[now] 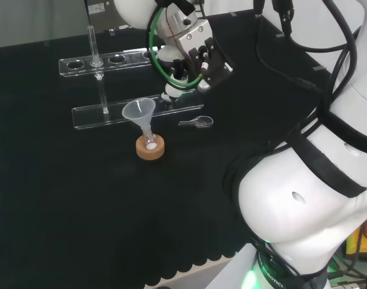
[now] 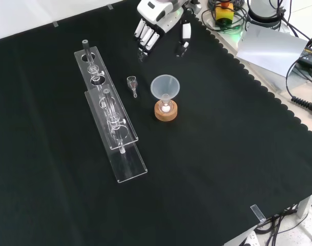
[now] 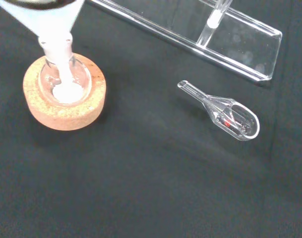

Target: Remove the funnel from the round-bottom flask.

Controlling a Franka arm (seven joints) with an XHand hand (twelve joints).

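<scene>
Looking over the arm in the head view, I am seeing the robot hand (image 1: 192,57) hanging above the black-clothed table (image 1: 62,205), up and to the right of the funnel (image 1: 140,112), well apart from it and touching nothing. In the front view the robot hand (image 2: 158,25) is coming in from the top edge, its fingers (image 2: 145,37) pointing down, straight and relaxed, with the thumb set apart to the right, so it is spread and gripping nothing. The funnel (image 2: 165,87) is sitting with its stem down in the neck of the round-bottom flask (image 2: 166,106), its wide mouth facing up and leaning slightly. The flask is resting in a cork ring stand (image 2: 166,113) near the middle of the table (image 2: 222,169). Through the wrist view I am looking down at the cork ring stand (image 3: 64,111), the glass bulb of the round-bottom flask (image 3: 81,74) inside it, and the pale funnel (image 3: 54,29) stem reaching into the flask, where something white is showing at the bottom. A small clear scoop (image 3: 225,113) is lying flat on the cloth beside the stand, apart from it, with a bit of red in its bowl. A clear rack (image 2: 112,123) holding glass tubes is standing to the left in the front view, beside the small clear scoop (image 2: 132,85).
</scene>
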